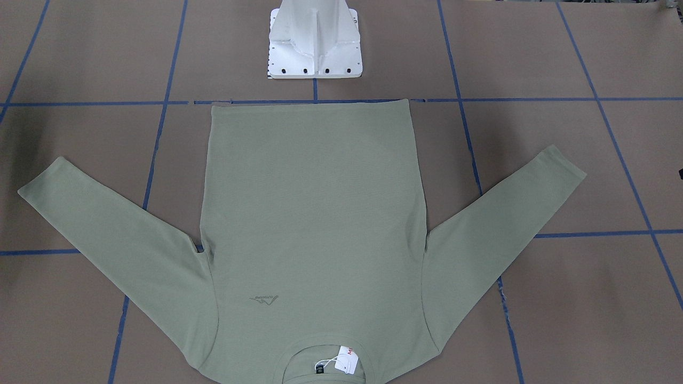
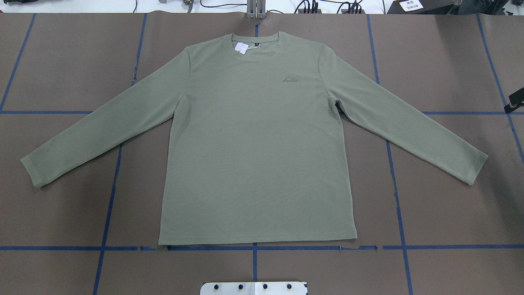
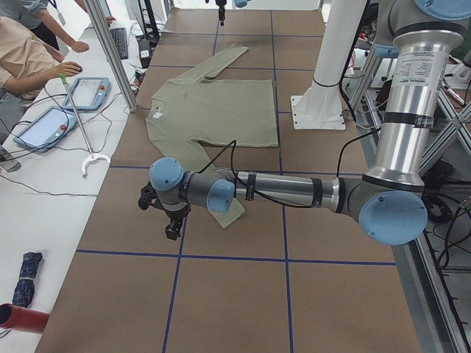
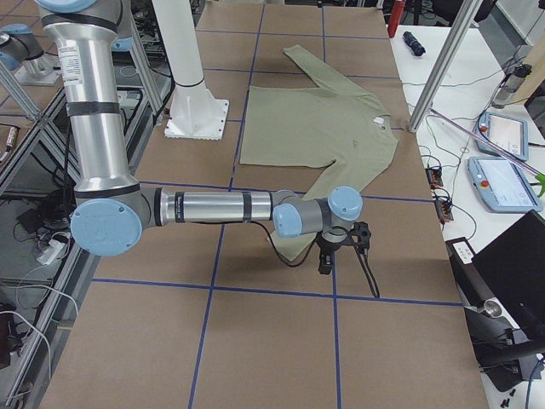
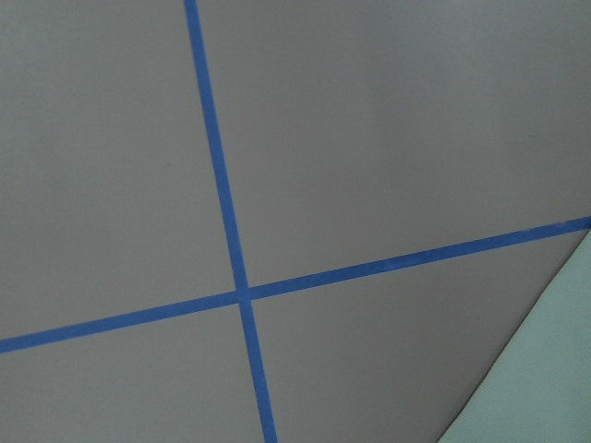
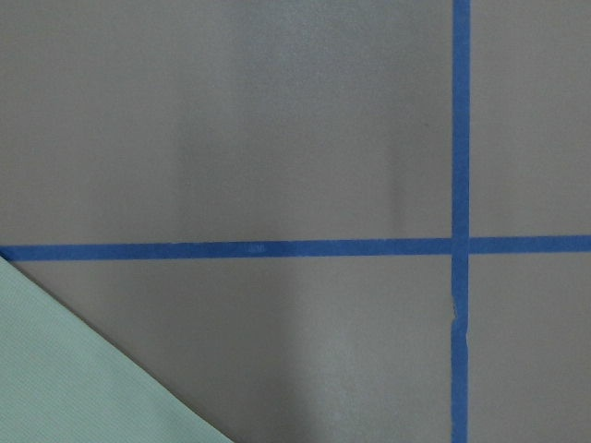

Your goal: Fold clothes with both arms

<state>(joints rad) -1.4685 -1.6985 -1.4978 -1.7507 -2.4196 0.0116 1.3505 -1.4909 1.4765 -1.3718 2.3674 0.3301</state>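
Note:
The clothes are one sage-green long-sleeved shirt [image 2: 254,143] lying flat and face up on the brown table, both sleeves spread outward. Its white hang tag [image 1: 346,360] sits at the collar, on the side far from the robot. In the exterior left view my left gripper [image 3: 171,229] hangs fingers-down above the table, just beyond the near sleeve's cuff. My right gripper [image 4: 325,262] hangs the same way past the other cuff. I cannot tell whether either is open or shut. Each wrist view shows only taped table and a corner of the shirt [image 5: 545,378] [image 6: 65,369].
The white pedestal base [image 1: 315,42] stands just behind the shirt's hem. Blue tape lines [image 2: 254,247] grid the table. A side table with tablets [image 3: 92,92], cables and a person's arm [image 3: 44,70] runs along the far edge.

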